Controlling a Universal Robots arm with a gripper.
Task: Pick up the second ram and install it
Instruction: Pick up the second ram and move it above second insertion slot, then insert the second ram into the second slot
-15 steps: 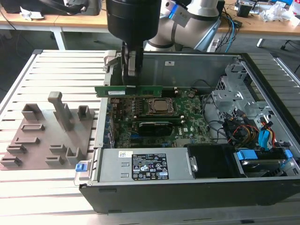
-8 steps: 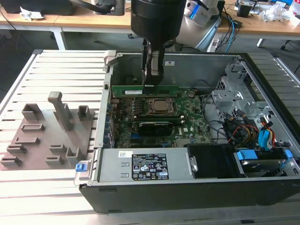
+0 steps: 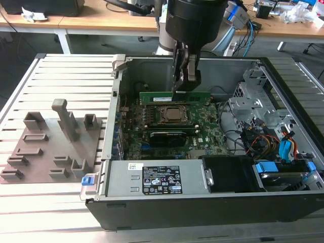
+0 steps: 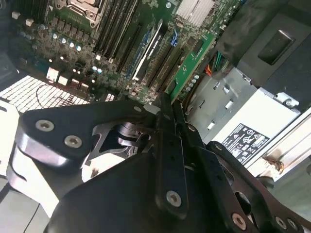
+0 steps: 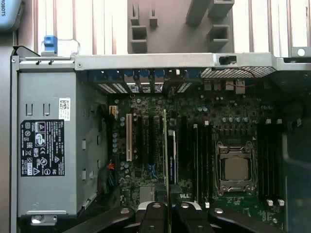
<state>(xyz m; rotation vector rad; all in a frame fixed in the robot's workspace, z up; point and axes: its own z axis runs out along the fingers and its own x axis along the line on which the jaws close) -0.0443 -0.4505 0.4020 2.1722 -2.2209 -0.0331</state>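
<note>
In the exterior view the second ram [image 3: 174,97], a narrow green stick with a white label, stands on its long edge inside the open computer case. It is level with the far side of the processor socket [image 3: 169,115]. My gripper [image 3: 183,90] comes down from above and is shut on the stick near its middle. The first wrist view looks along the fingers [image 5: 156,216] and shows the ram [image 5: 165,155] edge-on as a thin line over the motherboard [image 5: 146,194]. I cannot tell whether it sits in a slot. In the second wrist view the gripper [image 4: 169,104] has its fingers pressed close together.
A black card with a green edge [image 3: 167,135] lies on the near side of the socket. The power supply [image 3: 152,179] fills the case's front. A drive cage with cables [image 3: 263,131] is on the exterior view's right. A grey fixture plate with posts [image 3: 50,147] is on the left.
</note>
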